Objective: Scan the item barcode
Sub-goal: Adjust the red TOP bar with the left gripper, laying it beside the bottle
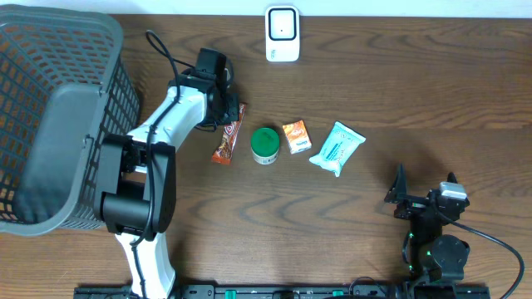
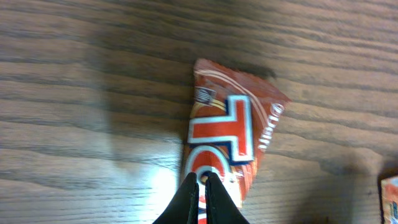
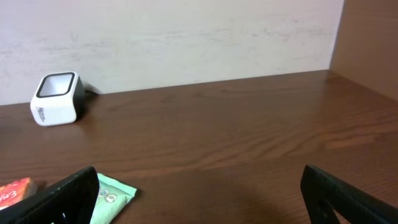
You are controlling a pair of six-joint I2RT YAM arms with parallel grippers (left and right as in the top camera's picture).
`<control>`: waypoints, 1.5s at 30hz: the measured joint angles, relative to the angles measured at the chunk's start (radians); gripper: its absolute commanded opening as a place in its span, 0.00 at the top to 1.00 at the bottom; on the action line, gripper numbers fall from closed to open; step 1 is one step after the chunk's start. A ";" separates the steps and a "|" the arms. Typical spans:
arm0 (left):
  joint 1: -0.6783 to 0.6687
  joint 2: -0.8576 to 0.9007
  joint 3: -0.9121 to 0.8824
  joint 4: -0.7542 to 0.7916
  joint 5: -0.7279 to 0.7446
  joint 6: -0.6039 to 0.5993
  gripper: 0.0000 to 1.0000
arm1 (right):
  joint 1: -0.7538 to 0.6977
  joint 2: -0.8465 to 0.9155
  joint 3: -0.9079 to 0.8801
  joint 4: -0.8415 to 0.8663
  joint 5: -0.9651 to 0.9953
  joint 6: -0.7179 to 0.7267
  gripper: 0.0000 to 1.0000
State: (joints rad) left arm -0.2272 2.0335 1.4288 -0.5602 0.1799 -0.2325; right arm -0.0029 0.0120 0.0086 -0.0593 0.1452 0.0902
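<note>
Dark wood-grained table runs back to a pale wall, with a white barcode scanner at its far edge and a grey mesh basket filling the left side. Four items lie in a row mid-table: a glossy orange-red candy bar, a round green-lidded tub, a small orange box and a teal pouch. The left gripper is over the bar's end, jaws pressed together; whether they pinch the wrapper is unclear. The right gripper gapes wide and empty at front right, with open tabletop between it and the pouch.

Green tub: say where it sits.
Overhead view, mid-table: the green tub stands between the candy bar, image left, and the orange box.
</note>
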 measured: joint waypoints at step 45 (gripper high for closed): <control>-0.013 0.019 -0.023 -0.125 0.135 -0.003 0.93 | 0.000 0.000 0.000 0.000 0.000 0.000 0.01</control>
State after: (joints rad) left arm -0.2405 2.0521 1.4055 -0.6853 0.3153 -0.2359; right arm -0.0029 0.0120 0.0090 -0.0593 0.1452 0.0902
